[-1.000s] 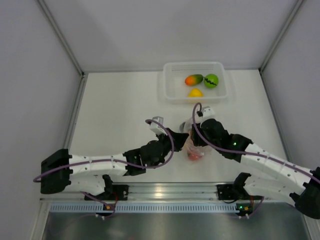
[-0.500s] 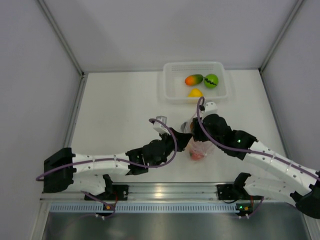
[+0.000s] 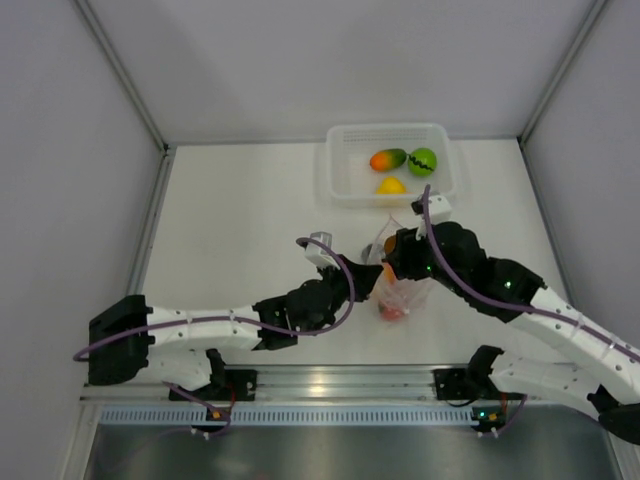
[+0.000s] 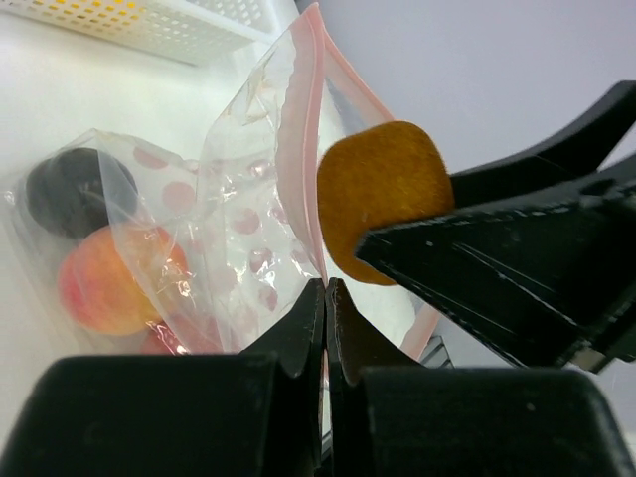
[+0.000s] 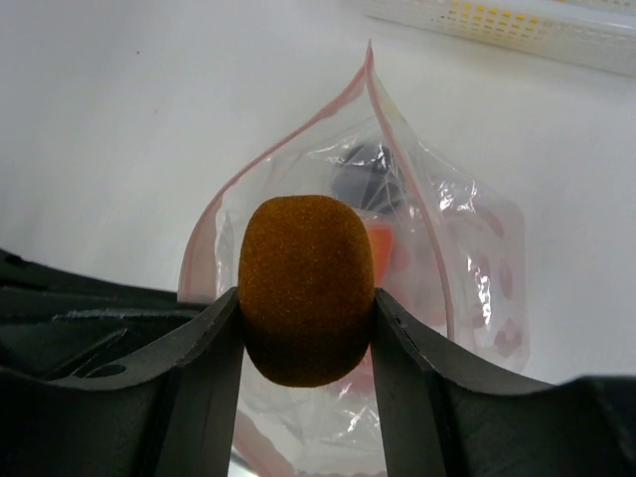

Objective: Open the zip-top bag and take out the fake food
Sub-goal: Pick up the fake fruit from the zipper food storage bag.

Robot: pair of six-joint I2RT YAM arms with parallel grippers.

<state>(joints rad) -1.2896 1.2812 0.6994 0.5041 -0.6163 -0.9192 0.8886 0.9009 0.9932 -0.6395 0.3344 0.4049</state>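
The clear zip-top bag [image 3: 395, 290] lies open at mid-table, its pink zip strip [image 5: 214, 214] parted. My left gripper [image 4: 326, 298] is shut on the bag's edge [image 4: 298, 179] and holds it up. My right gripper [image 5: 306, 316] is shut on a brown fuzzy fruit [image 5: 306, 288], held just above the bag's mouth; the fruit also shows in the left wrist view [image 4: 383, 199]. A dark purple fruit [image 4: 70, 191], a peach-orange fruit [image 4: 104, 278] and a pink-red one [image 3: 390, 312] stay inside the bag.
A translucent white tray [image 3: 338, 185] stands at the back right. It holds an orange-green mango [image 3: 387, 159], a green fruit with black marks [image 3: 422, 161] and a yellow fruit [image 3: 391, 185]. Grey walls close in both sides.
My right gripper has risen almost straight up, lifting the brown fruit out of the bag's mouth. My left gripper has kept its hold on the bag.
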